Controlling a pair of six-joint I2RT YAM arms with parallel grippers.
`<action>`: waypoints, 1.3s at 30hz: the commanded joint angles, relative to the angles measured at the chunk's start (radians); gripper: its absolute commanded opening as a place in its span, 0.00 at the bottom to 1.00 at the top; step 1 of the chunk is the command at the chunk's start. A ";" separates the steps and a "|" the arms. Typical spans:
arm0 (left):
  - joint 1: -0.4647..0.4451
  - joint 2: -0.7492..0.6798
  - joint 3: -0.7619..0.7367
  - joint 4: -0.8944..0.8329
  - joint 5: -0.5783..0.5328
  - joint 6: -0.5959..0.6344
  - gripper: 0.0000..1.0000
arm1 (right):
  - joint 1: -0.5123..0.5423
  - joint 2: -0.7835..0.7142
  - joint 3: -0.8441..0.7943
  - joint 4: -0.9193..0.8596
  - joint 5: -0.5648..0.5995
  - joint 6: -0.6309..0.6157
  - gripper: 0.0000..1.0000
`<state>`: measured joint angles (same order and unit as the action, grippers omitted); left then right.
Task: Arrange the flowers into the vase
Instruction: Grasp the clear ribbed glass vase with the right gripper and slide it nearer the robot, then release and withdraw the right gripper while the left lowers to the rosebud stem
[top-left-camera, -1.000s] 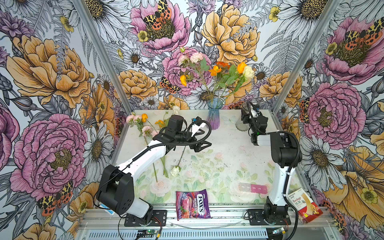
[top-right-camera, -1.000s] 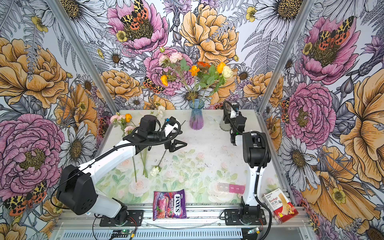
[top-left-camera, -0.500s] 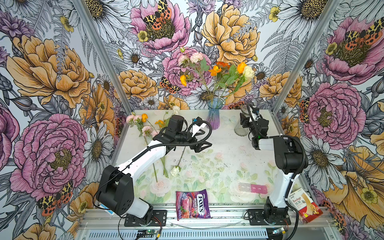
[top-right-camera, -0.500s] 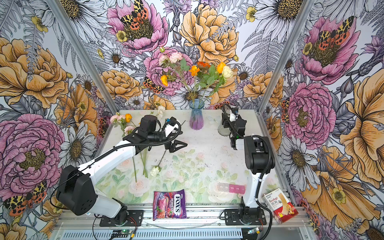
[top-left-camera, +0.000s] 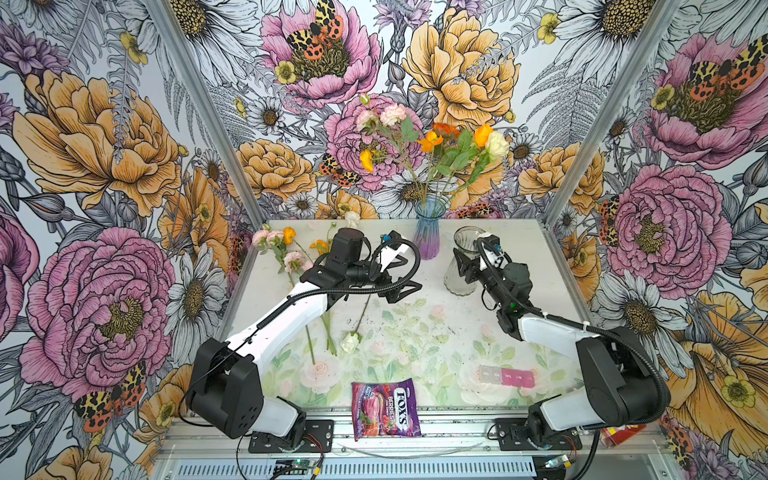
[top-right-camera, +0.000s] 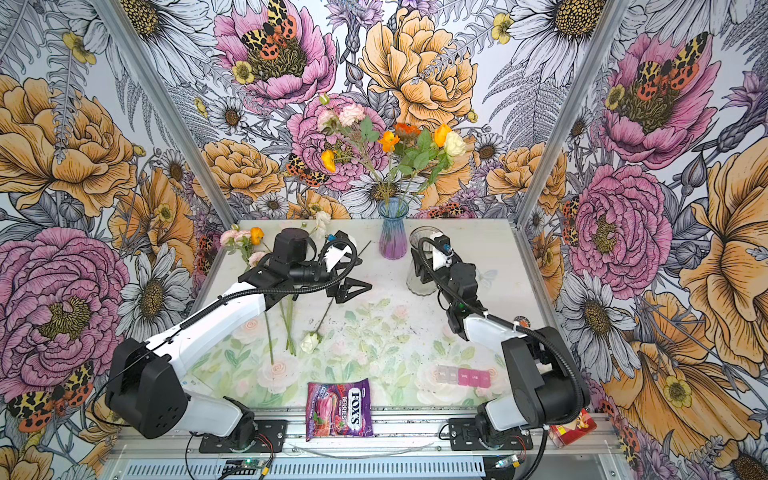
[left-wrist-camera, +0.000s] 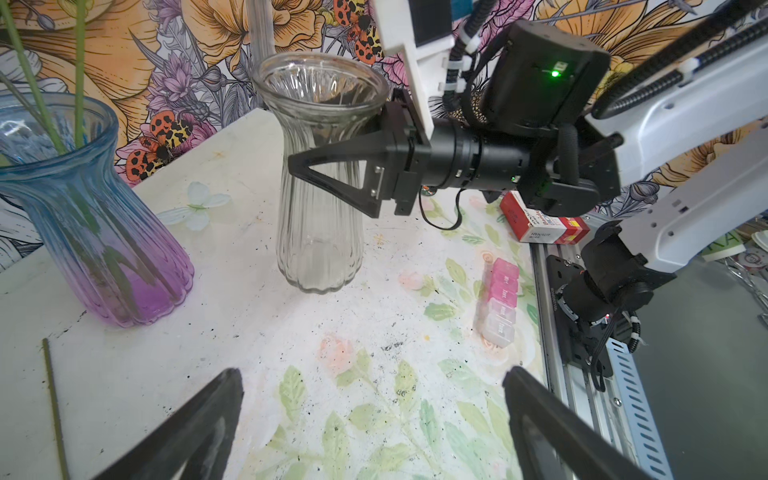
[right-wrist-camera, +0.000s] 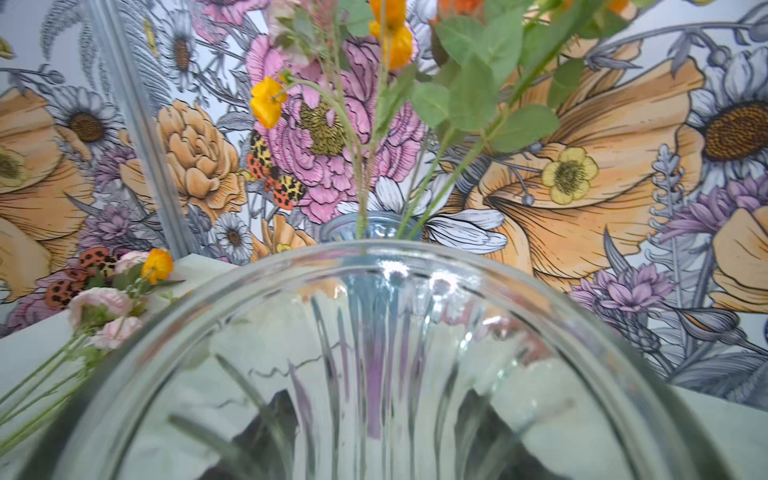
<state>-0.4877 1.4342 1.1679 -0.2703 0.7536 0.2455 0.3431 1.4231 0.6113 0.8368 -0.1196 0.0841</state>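
Flowers (top-left-camera: 451, 160) stand in the blue-purple vase (top-left-camera: 428, 239) at the back middle of the table (top-left-camera: 523, 249) in both top views, their pink, orange and cream heads spread against the printed wall. More loose stems (top-left-camera: 293, 258) lie at the upper left of the tabletop, partly under the left arm. A white rose (top-left-camera: 350, 341) lies lower down, near the centre. The left gripper (left-wrist-camera: 372, 376) hovers above the middle of the table with its jaws spread wide and nothing between them. Just right of the coloured vase, the right gripper (top-left-camera: 464, 262) clasps the clear glass vase (left-wrist-camera: 320, 232) at its narrow waist, a finger on either side. That vase is upright and empty. A purple candy bag (top-left-camera: 384, 409) lies at the front edge, with a pink pill organiser (top-left-camera: 505, 376) to its right.
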 joint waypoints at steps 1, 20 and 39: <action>0.030 -0.049 0.054 -0.022 0.042 -0.029 0.99 | 0.090 -0.091 0.001 0.119 0.081 -0.030 0.38; 0.030 -0.147 0.142 -0.455 -0.064 0.249 0.99 | 0.365 0.117 -0.085 0.421 0.259 -0.040 0.38; 0.084 -0.115 0.159 -0.458 -0.013 0.229 0.99 | 0.387 0.283 -0.020 0.524 0.305 -0.037 0.40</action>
<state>-0.4137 1.3140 1.2961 -0.7177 0.7078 0.4641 0.7334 1.7168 0.5434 1.1908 0.1654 0.0360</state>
